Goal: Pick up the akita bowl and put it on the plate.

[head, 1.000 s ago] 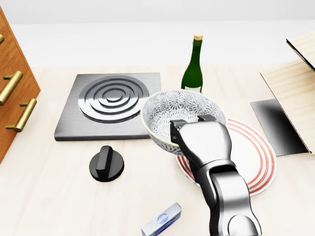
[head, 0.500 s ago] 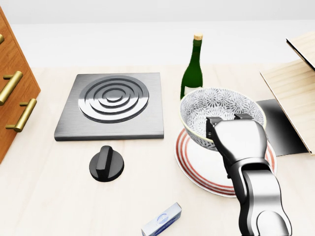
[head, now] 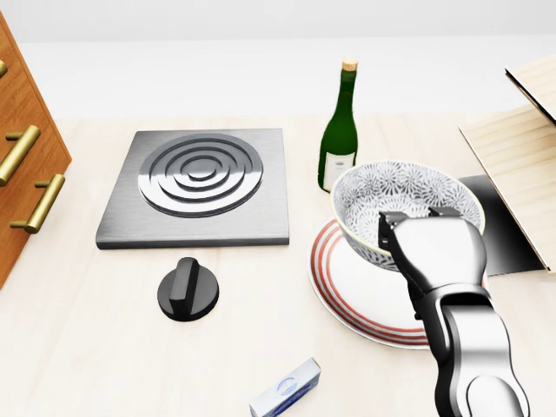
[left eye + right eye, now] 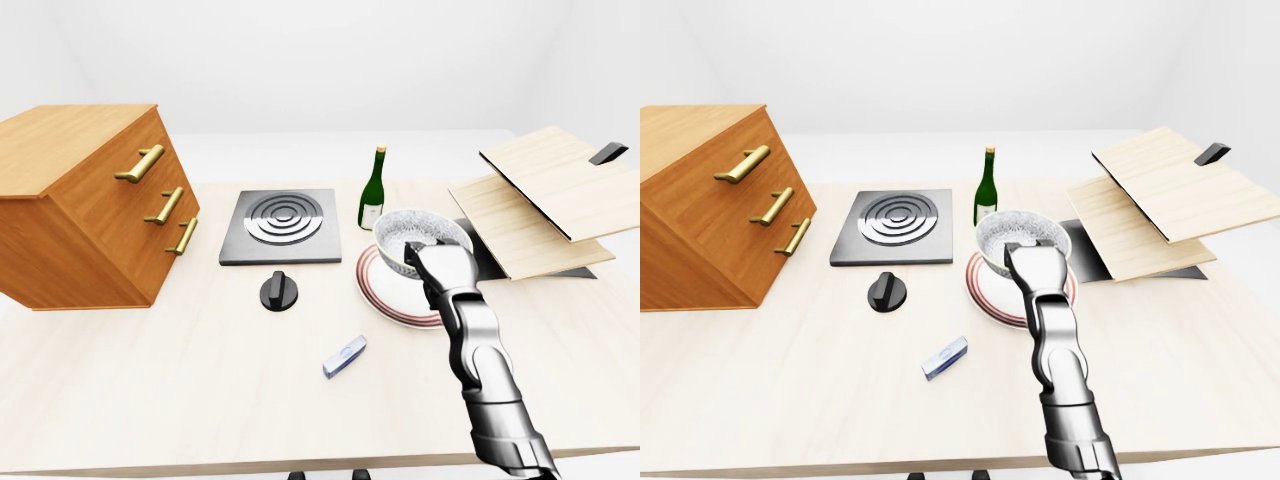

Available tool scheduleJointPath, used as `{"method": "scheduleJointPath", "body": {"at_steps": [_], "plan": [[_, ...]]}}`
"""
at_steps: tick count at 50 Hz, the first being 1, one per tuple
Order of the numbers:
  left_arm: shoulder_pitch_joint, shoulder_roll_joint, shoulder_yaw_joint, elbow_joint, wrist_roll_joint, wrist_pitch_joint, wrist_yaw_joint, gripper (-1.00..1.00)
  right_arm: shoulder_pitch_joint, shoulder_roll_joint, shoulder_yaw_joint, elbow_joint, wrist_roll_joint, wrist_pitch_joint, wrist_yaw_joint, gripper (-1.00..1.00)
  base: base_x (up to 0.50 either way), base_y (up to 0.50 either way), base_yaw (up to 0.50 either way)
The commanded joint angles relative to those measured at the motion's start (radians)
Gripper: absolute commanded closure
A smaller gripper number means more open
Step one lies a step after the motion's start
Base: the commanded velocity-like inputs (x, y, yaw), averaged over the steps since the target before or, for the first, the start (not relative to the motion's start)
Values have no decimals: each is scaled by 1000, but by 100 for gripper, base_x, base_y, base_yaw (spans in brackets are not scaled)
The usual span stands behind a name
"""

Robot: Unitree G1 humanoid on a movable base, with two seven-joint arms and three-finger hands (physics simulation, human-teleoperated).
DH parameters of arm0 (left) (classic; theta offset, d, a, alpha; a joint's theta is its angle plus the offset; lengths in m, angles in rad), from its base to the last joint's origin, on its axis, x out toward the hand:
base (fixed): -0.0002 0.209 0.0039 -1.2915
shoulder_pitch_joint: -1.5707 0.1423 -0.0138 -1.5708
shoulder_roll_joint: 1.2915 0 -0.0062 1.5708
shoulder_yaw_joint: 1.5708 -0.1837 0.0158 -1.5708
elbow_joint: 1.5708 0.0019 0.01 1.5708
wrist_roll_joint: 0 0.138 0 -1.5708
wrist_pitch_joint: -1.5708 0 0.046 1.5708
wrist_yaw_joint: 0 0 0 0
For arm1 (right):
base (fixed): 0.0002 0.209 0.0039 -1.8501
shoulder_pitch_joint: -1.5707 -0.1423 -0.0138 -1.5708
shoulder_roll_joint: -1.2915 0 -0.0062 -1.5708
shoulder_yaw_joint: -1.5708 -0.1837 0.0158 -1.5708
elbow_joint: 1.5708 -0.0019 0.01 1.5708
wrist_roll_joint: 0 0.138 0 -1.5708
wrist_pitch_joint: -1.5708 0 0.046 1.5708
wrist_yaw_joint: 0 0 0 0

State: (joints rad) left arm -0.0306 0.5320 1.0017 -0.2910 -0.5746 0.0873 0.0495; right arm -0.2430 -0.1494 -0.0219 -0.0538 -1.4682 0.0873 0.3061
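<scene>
The akita bowl (image 3: 395,195), white with a grey flower pattern inside, hangs upright just over the back half of the red-ringed white plate (image 3: 347,291). My right hand (image 3: 417,217) comes up from the bottom right of the head view. It is shut on the bowl's near rim, with fingertips (image 3: 391,219) hooked over the edge. I cannot tell whether the bowl's base touches the plate, because the hand hides it. My left hand is in none of the views.
A green bottle (image 3: 340,139) stands just above the bowl. A steel burner plate (image 3: 195,182), a black knob (image 3: 187,291) and a small blue-white box (image 3: 287,387) lie to the left. A wooden drawer cabinet (image 4: 90,205) is far left. Stacked boards (image 4: 540,195) and a dark tray (image 3: 491,217) are right.
My right hand has carried the bowl rightward from beside the burner plate to above the plate, slowing over the last half second. The camera has not moved.
</scene>
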Motion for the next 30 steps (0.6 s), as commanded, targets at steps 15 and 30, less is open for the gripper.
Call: {"method": "scheduleJointPath", "body": {"at_steps": [15, 30], "plan": [[0, 0, 0, 0, 0, 0, 0, -100, 4, 0, -5, -13, -22, 0, -28, 100, 0, 0, 0], [0, 0, 0, 0, 2, 0, -3, -100, -169, -47, -30, 313, 118, 0, -200, 100, 0, 0, 0]]}}
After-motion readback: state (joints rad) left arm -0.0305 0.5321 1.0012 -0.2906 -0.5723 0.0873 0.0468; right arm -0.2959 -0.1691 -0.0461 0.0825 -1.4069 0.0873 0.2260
